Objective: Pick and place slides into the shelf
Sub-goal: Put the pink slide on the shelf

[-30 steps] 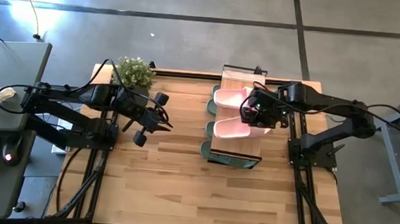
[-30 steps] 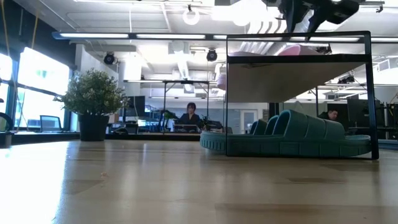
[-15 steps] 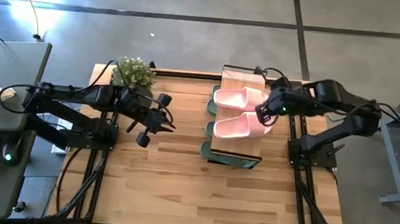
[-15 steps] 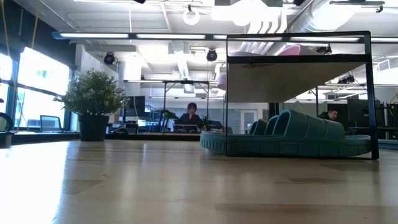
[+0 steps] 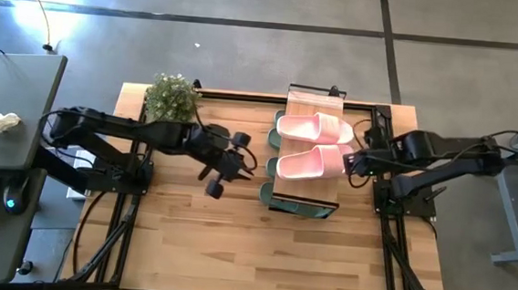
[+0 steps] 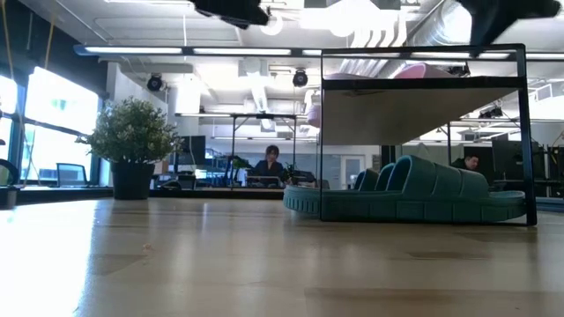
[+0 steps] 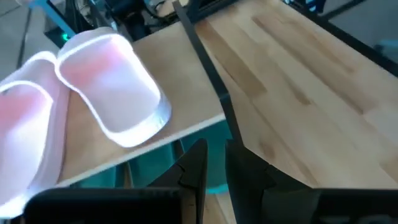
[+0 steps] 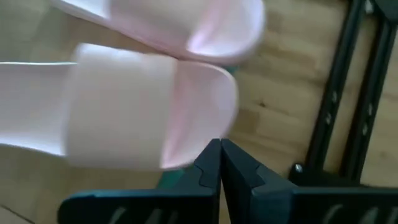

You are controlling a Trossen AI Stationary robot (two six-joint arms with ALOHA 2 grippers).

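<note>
Since approx a sec ago the right claw has pulled off the pink slides and now hangs just beside the shelf's right edge w/ fingers fully shut, holding nothing, while the left claw has swung in from the counter's left side to just beside the shelf's left edge. Left claw fingers are nearly closed w/ a thin gap btwn them, nothing gripped. The shelf stands on the counter at its far right part, light-wood top w/ dark frame. Two pale pink slides lie side by side on the shelf top: far pink slide and near pink slide, touching or nearly so along their long sides, both lying across the shelf w/ ends overhanging its left & right edges. Green slides sit under the shelf top at counter level; in the high view their ends poke out on the shelf's left side and the nearest one's side shows along its near edge. Exact count of green ones can't be told. Potted plant sits at the counter's far left corner, well apart from the shelf. In the low view a person sits in the room beyond
</note>
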